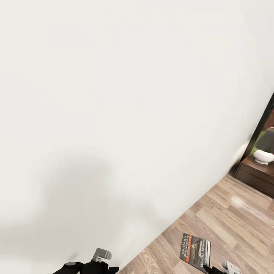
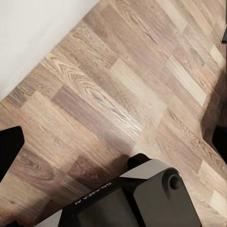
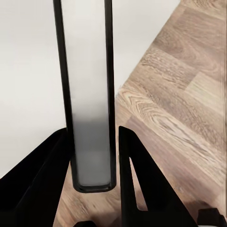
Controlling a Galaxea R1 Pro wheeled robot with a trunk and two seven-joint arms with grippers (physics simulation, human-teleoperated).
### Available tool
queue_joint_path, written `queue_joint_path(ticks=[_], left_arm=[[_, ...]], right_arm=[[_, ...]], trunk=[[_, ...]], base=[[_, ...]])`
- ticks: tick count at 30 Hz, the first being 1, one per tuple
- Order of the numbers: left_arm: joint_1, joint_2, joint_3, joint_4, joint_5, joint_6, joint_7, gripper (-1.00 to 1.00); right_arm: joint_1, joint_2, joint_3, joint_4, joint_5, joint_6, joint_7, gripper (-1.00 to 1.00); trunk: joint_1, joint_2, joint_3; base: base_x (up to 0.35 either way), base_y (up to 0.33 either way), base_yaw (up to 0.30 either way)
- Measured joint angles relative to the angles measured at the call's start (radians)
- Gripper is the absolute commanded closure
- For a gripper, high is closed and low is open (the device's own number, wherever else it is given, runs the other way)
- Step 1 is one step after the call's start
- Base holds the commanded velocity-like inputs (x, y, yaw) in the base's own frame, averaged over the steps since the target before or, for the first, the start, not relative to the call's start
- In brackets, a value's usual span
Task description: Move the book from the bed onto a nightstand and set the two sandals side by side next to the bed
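1. While your head camera faces a white wall (image 1: 114, 95), the book (image 1: 196, 251) shows low in that view, its dark cover with an orange band and white lettering turned up, above the wood plank floor (image 1: 236, 220).
2. Your right tool (image 3: 92, 156) grips the book: in the right wrist view its two dark fingers (image 3: 137, 179) press from either side on the book's pale page edge, which stands between them.
3. At the very bottom edge of the head view, just below the book, you can see a grey part of the right arm (image 1: 230, 268).
4. Your left tool (image 1: 99, 255) sits low in the head view, close before the wall; you cannot tell from these pictures whether it is spread or pressed together.
5. Your left wrist view looks down on floor planks and a strip of white wall, with the robot's dark base (image 2: 142, 198) below.
6. At the head view's right edge stands a dark brown cabinet (image 1: 257, 175) against the wall, carrying a lamp with a white base (image 1: 263, 156).
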Motion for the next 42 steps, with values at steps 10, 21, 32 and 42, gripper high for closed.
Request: queue_joint_path(ticks=[10, 21, 32, 42], left_arm=[[0.0, 0.0, 0.0, 0.0, 0.0, 0.0, 0.0, -1.0], [0.0, 0.0, 0.0, 0.0, 0.0, 0.0, 0.0, -1.0], [0.0, 0.0, 0.0, 0.0, 0.0, 0.0, 0.0, -1.0], [0.0, 0.0, 0.0, 0.0, 0.0, 0.0, 0.001, -1.0]], right_arm=[[0.0, 0.0, 0.0, 0.0, 0.0, 0.0, -0.002, 1.0], [0.0, 0.0, 0.0, 0.0, 0.0, 0.0, -0.002, 1.0], [0.0, 0.0, 0.0, -0.001, 0.0, 0.0, -0.002, 1.0], [0.0, 0.0, 0.0, 0.0, 0.0, 0.0, -0.002, 1.0]], trunk=[[0.0, 0.0, 0.0], [0.0, 0.0, 0.0], [0.0, 0.0, 0.0], [0.0, 0.0, 0.0]], base=[[0.113, 0.0, -0.3], [0.007, 0.0, -0.298], [0.0, 0.0, -0.295], [0.0, 0.0, -0.29]])
